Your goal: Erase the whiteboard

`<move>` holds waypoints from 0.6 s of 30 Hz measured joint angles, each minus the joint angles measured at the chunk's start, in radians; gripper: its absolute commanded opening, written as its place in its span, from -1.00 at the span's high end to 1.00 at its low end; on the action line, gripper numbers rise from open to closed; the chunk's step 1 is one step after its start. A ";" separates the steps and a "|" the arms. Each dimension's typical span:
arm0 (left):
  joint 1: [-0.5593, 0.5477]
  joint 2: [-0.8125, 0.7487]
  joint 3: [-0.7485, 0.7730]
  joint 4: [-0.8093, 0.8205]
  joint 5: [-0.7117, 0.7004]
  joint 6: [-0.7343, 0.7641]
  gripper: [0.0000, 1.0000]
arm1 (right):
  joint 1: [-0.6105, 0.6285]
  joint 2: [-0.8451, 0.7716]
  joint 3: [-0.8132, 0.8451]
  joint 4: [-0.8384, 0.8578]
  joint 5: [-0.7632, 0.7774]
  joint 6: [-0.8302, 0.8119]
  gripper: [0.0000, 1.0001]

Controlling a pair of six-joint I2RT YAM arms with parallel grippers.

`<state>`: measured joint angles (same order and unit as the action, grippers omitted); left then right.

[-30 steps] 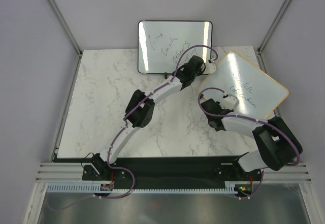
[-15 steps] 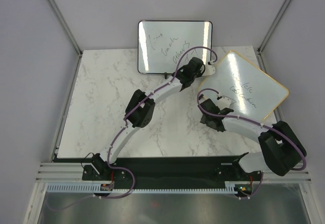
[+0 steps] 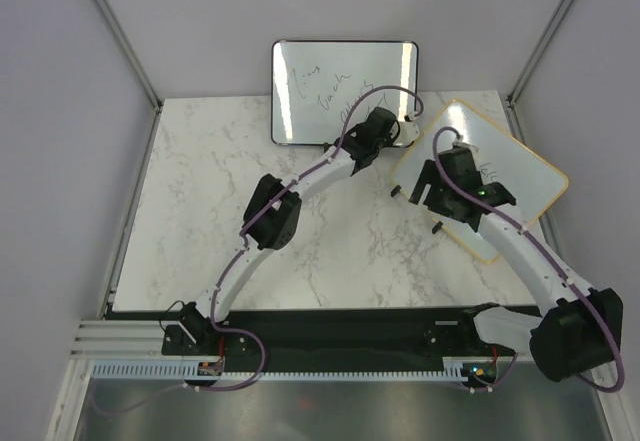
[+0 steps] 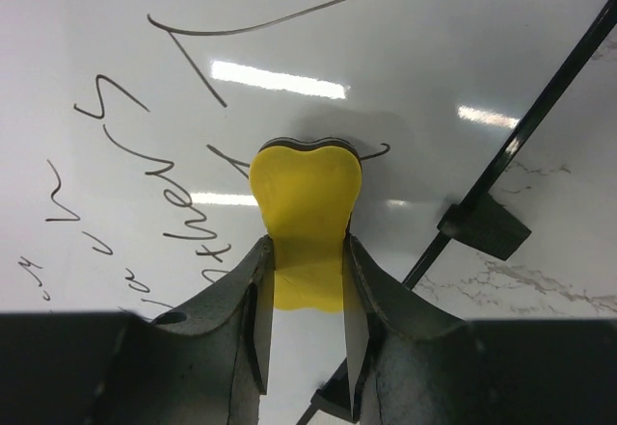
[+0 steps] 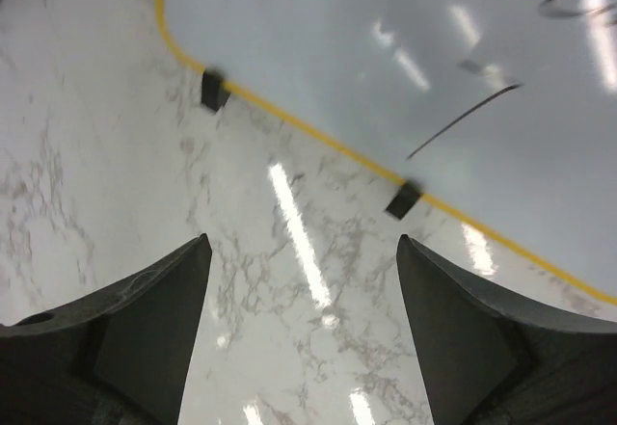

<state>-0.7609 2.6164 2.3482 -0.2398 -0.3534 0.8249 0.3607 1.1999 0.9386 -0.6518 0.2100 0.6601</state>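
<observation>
One whiteboard [image 3: 525,171], tan-framed, lay tilted on the right side of the worktop [image 3: 220,191], one corner pointing toward the back wall. Dark handwriting [image 3: 488,170] showed on it beside the right arm, and the right wrist view caught a thin stroke [image 5: 463,121] and some loops near the frame, so ink was plainly there. No wiped patch could be told apart from bare surface.

The right gripper [image 5: 302,252] hung over the whiteboard's near-left edge, above the marble just outside the frame and its two small black feet [image 5: 214,90]. Its jaws were spread wide, with nothing between them.

The left gripper [image 4: 307,252] was beyond the whiteboard's far-left corner, its jaws pinching a yellow eraser [image 4: 307,179] by the lower half. The felt end faced a second board, the black-framed board [image 3: 345,71] standing behind the whiteboard against the back wall. In the left wrist view the eraser sat over the tail of that board's handwriting, near its lower corner; whether it touched the surface could not be told.

By this reading, the job on the black-framed board looked not yet begun, or barely so. The only eraser in view was already at that board. What was left seemed to be wiping that board's marks away.
</observation>
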 measured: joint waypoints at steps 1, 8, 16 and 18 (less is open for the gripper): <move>0.001 -0.007 -0.004 0.000 -0.004 -0.002 0.96 | -0.064 -0.014 0.013 -0.005 -0.022 -0.024 -0.72; 0.002 -0.068 -0.013 -0.017 -0.014 -0.020 0.96 | -0.693 -0.163 0.050 -0.074 -0.153 -0.190 -0.72; 0.002 -0.084 -0.012 -0.031 -0.012 -0.048 0.96 | -0.933 -0.210 0.069 -0.109 -0.127 -0.220 -0.65; 0.002 -0.084 -0.010 -0.042 -0.012 -0.053 0.96 | -0.972 -0.213 0.038 -0.056 -0.138 -0.220 -0.64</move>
<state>-0.7589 2.5328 2.3386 -0.2813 -0.3653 0.7715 -0.6117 0.9867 0.9764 -0.7078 0.0723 0.4400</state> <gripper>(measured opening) 0.370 0.828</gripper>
